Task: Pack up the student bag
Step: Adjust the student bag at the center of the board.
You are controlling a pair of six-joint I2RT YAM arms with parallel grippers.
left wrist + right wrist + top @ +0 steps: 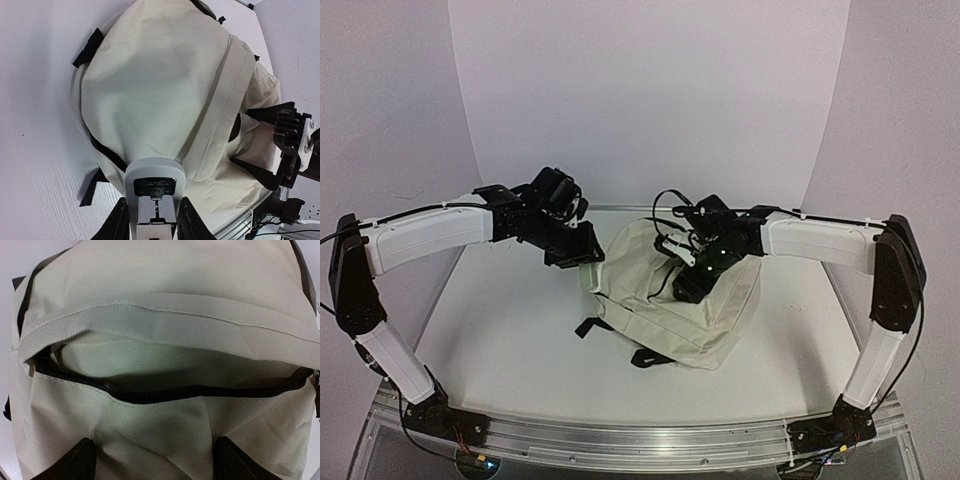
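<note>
The student bag [670, 310] lies slumped on the desk [500, 320] between the two claws. On the left, the left claw [586, 262] has its jaws closed on a hard whitish-grey object at the bag's edge, and the bag's rounded body spreads out ahead of it. Further right, the right claw [157, 462] hangs over the bag's top. Its fingertips [75, 462] are spread wide and grip nothing; only bag cloth shows beneath them. Just ahead of those fingertips the black zipper [150, 392] runs crosswise under a cream flap, parted into a long slit.

Only the left claw carries anything, and the bag looks plump, so the filling seems largely done. What is inside cannot be seen through the slit. That zipper is not yet drawn shut.
</note>
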